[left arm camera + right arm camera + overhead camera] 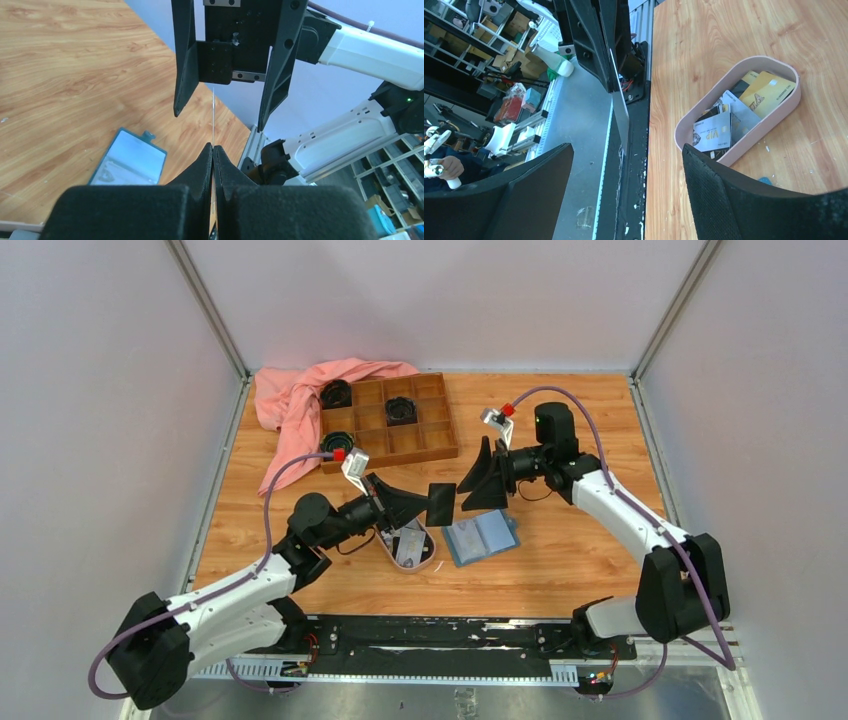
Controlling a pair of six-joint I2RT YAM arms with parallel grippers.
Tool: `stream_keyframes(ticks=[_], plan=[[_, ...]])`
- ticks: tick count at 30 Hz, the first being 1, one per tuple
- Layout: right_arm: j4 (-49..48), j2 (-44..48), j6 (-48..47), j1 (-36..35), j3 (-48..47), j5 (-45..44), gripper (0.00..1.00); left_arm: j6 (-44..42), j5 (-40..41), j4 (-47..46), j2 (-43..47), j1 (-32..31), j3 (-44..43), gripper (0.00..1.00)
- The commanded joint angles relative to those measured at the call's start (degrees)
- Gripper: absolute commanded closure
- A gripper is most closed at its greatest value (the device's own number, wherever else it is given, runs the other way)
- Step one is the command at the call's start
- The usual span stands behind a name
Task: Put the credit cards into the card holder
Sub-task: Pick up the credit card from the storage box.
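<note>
My left gripper (428, 504) is shut on a black credit card (441, 503), held above the table and pointing right. The left wrist view shows that card edge-on as a thin line (213, 112) rising from the closed fingertips (208, 152). My right gripper (465, 495) faces it, open, its fingers (184, 60) on either side of the card's far end without touching it. In the right wrist view the card (621, 114) reaches down between my open right gripper (627, 148). The card holder (482, 537) lies open on the table below, also in the left wrist view (129, 160). More credit cards (715, 131) lie in a pink dish (749, 142).
The pink oval dish (432, 552) sits just left of the wallet, under my left gripper. A brown wooden compartment tray (432, 445) with round black items stands at the back, with a pink cloth (295, 400) draped at its left. Walls enclose the table on three sides.
</note>
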State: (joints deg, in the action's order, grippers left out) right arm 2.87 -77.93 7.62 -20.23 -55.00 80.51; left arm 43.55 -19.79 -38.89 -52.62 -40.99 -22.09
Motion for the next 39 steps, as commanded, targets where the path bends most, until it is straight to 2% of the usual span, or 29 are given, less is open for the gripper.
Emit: stream_keyframes(ticks=[1, 5, 9, 13, 17, 20, 23, 25, 30, 35, 39], plan=[[-11.3, 1.4, 12.9, 0.1, -0.1, 0.2, 0.18, 1.5, 3.8, -6.9, -2.2, -1.6, -0.8, 1.00], [-15.8, 1.3, 18.7, -0.2, 0.5, -0.3, 0.28, 2.8, 4.8, -9.9, -4.2, -2.5, -0.7, 1.00], [-16.7, 1.5, 20.4, -0.5, 0.2, -0.6, 0.48, 3.5, 5.0, -11.7, -5.9, -3.0, -0.5, 1.00], [-18.7, 1.6, 22.3, -0.7, 1.1, -1.1, 0.63, 3.8, 5.7, -13.4, -6.2, -3.0, 0.1, 1.00], [-19.8, 1.2, 23.2, -1.2, 1.2, -0.8, 0.86, 3.9, 5.4, -13.4, -6.5, -3.0, 0.4, 1.00], [-19.9, 0.8, 22.2, -1.3, 1.3, 0.0, 0.99, 3.8, 5.3, -13.7, -6.8, -3.0, 0.9, 1.00], [-18.9, 0.5, 19.3, -1.2, 1.3, 1.3, 1.00, 3.5, 5.5, -13.8, -6.6, -3.0, 1.6, 0.97], [-14.8, 0.7, 13.8, -0.9, 0.7, 2.5, 1.00, 3.1, 5.8, -13.3, -6.0, -3.0, 2.4, 0.86], [-3.3, 2.4, -1.1, 1.1, 0.2, 3.8, 1.00, -2.9, 8.1, -3.1, 0.6, -3.0, 3.2, 0.43], [-0.4, 5.3, -6.0, 3.6, 3.3, 1.4, 1.00, -9.4, 11.3, 8.8, 10.3, -2.8, 4.0, 0.22], [0.3, 5.7, -9.4, 4.7, 6.1, 0.4, 1.00, -8.7, 12.0, 11.0, 14.4, -2.3, 5.0, 0.12]])
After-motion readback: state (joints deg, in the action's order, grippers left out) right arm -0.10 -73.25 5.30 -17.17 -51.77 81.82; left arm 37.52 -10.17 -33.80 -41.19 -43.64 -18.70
